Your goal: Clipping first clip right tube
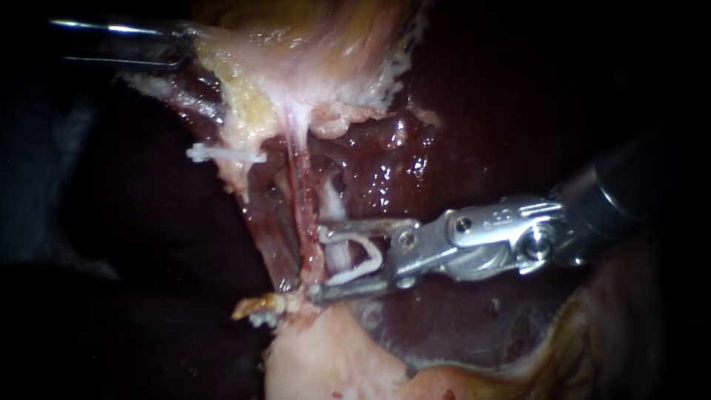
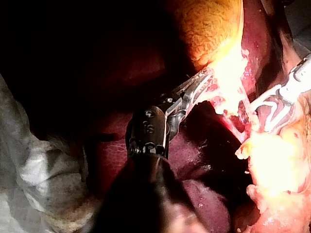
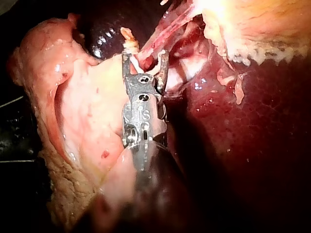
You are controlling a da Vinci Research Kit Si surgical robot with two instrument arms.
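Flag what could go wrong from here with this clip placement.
The open white plastic clip in the right instrument's end effector is in front of the pale whitish patch; its tips reach the thin red strand alongside, so closing now might catch the strand only at the clip's tips. The stretched strand could tear if the instrument pushes sideways.

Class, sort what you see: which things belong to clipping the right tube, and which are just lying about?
In the job:
right instrument
white clip held in its jaws
right tube, running by the tips of those jaws
left instrument, gripping the gallbladder

Lying about:
liver
other clip, set on tissue farther left
cloth beside the liver
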